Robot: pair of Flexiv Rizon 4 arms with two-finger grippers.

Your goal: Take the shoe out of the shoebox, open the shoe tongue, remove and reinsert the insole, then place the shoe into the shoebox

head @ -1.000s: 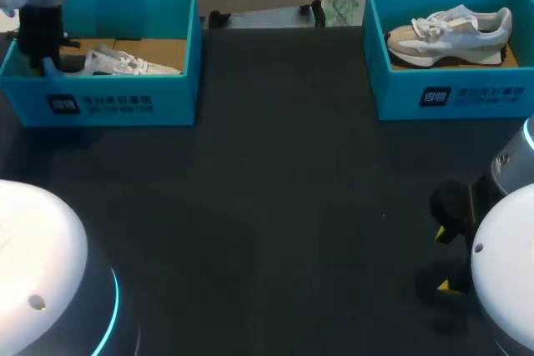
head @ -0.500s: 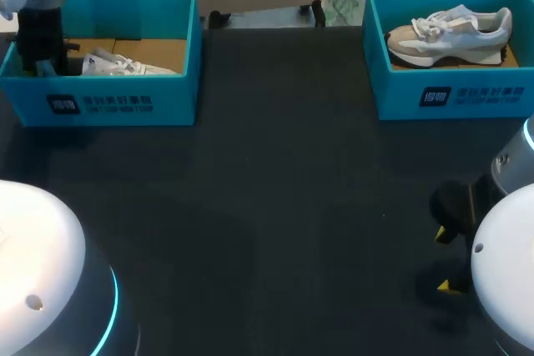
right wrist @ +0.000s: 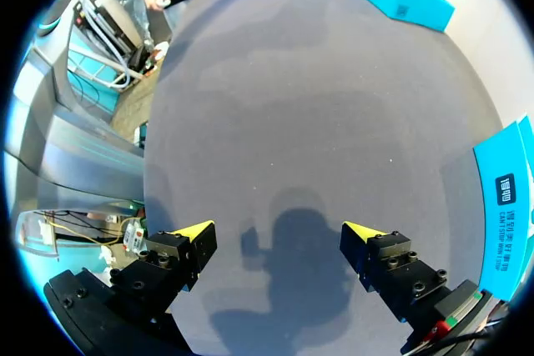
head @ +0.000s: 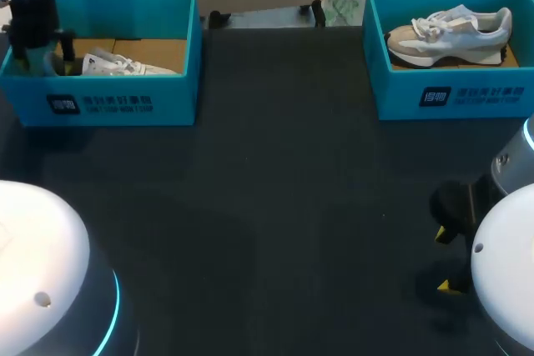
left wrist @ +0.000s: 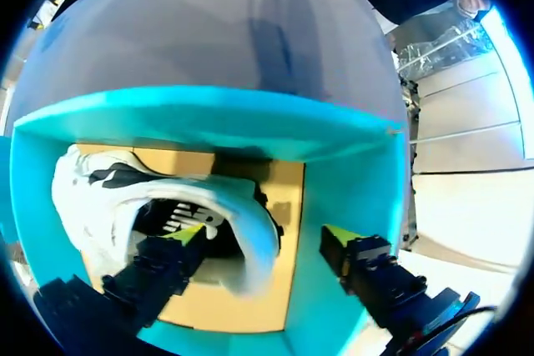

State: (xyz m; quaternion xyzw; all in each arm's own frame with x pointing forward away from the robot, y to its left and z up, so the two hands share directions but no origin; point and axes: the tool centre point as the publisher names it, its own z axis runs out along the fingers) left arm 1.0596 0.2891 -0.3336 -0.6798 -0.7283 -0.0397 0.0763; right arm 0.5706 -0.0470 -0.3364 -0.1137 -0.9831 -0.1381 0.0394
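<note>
Left gripper [left wrist: 263, 238]: fingers spread wide, nothing held, one tip inside white shoe [left wrist: 100, 198]. Risk: thin heel grip could slip, shoe snagging shoebox [left wrist: 209, 122] wall.

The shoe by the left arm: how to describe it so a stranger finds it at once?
Two open teal cardboard boxes stand at the far edge of the dark table. In the left box, at the left arm's tool, lies a white shoe with dark side marks. The beige and grey shoe in the right box has no arm near.
</note>
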